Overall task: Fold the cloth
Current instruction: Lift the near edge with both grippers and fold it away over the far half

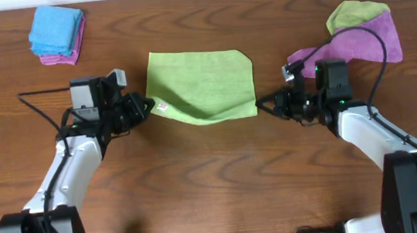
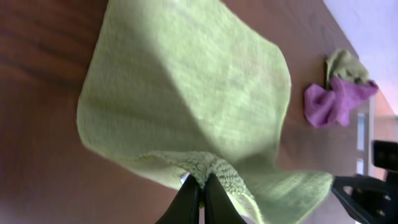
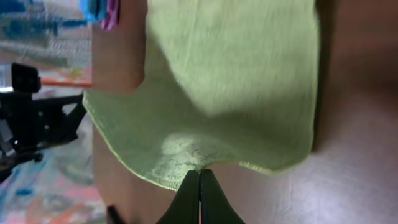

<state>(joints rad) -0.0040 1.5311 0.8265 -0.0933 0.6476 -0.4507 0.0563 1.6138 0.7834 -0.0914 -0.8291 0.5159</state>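
You have the cloth pinched at both of its near corners, and it lies spread between and ahead of your two grippers on the table. Your left gripper is clamped tight on the corner that carries the small white tag. In its wrist view the fingers meet with a bunched fold of fabric squeezed between them. Your right gripper is closed just as firmly on the opposite near corner, the fabric puckering right at its tips. The edge strung between the two grippers looks raised and sags a little in the middle, while the far half ahead of them rests flat on the wood. That hold makes sense for a fold: with one corner in each gripper the edge stays taut and square, so you can likely carry it forward, away from both grippers, and lay it on the far edge. Keep the two grippers level and moving together, or the fold may skew. The purple cloth and the yellower-green cloth lie beyond and outside your right gripper. The blue and pink stack sits well beyond your left, clear of the path.
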